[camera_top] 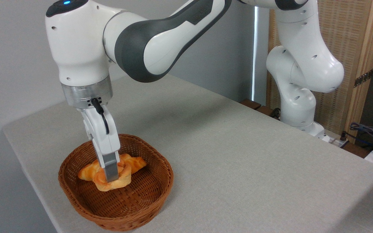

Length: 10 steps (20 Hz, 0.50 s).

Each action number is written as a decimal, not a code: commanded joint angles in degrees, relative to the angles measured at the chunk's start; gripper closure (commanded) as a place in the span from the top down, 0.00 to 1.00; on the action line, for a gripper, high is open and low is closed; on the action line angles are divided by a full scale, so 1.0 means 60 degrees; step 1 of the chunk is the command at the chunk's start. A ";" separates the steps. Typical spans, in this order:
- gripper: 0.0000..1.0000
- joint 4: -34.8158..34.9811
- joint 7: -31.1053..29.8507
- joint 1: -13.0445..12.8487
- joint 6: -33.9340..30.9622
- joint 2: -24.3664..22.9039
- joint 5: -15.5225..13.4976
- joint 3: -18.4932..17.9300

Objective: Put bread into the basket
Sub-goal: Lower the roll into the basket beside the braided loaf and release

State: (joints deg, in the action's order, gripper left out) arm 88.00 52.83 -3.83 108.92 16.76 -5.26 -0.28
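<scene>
Because my gripper point(111, 176) is closed on the bread point(115, 181) low inside the basket point(76, 191), with the longer braided loaf point(87, 171) touching it behind and to the left, opening carelessly or lifting off at an angle could drag either piece, or tip the light basket, I judge. Item: bread, small, round, golden-orange, knotted top, glossy. Location: basket, centre-left.

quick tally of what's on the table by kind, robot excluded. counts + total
Bread pieces: 2, the round bun at the gripper and a longer braided loaf behind it, both inside the basket
Baskets: 1, brown wicker basket
Total: 3
</scene>
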 commanded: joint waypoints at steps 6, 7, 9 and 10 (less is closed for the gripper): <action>1.00 -0.0120 0.0057 0.0053 0.0362 0.0269 0.0115 0.0222; 1.00 -0.0120 0.0042 0.0053 0.0347 0.0269 0.0101 0.0237; 1.00 -0.0120 0.0072 0.0053 0.0259 0.0254 0.0101 0.0237; 1.00 -0.0120 0.0043 0.0053 0.0245 0.0254 0.0043 0.0251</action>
State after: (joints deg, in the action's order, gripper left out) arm 87.99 52.85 -3.87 110.62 18.19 -5.26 0.79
